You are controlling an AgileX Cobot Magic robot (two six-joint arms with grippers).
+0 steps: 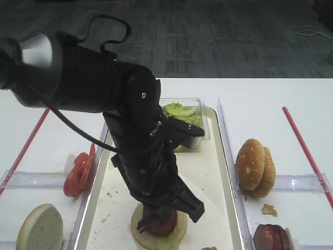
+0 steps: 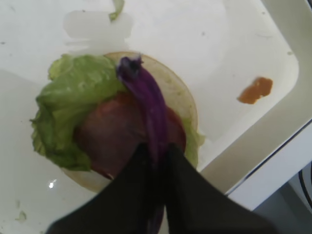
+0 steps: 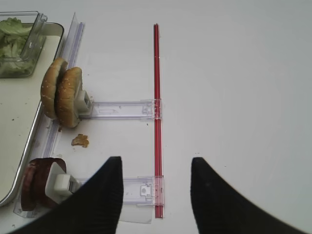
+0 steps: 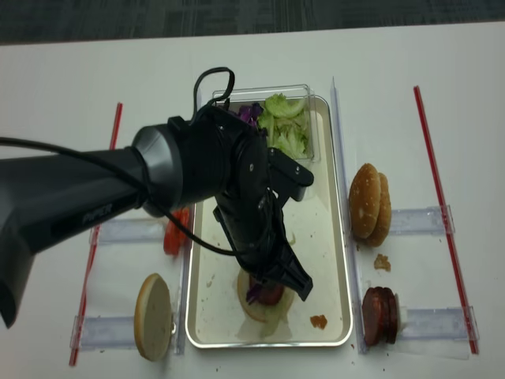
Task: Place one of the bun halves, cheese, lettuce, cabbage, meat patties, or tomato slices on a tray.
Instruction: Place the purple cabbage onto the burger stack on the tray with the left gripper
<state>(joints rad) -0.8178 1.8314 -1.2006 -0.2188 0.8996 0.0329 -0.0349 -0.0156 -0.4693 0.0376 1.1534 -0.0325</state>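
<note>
A purple cabbage strip (image 2: 148, 100) is pinched in the closed left end effector (image 2: 157, 156) and drapes over a meat patty (image 2: 114, 136). The patty rests on green lettuce (image 2: 68, 112) and a cut-side-up bun half (image 2: 183, 95). This stack sits on the cream floor of the tray (image 4: 327, 268), near its front end.

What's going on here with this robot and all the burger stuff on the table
The left gripper is shut on a purple cabbage strip, holding it just over a half-built burger on the tray: a bottom bun with lettuce and a meat patty already stacked. The right gripper waits open over bare table beside the spare bun halves and meat patties.
</note>
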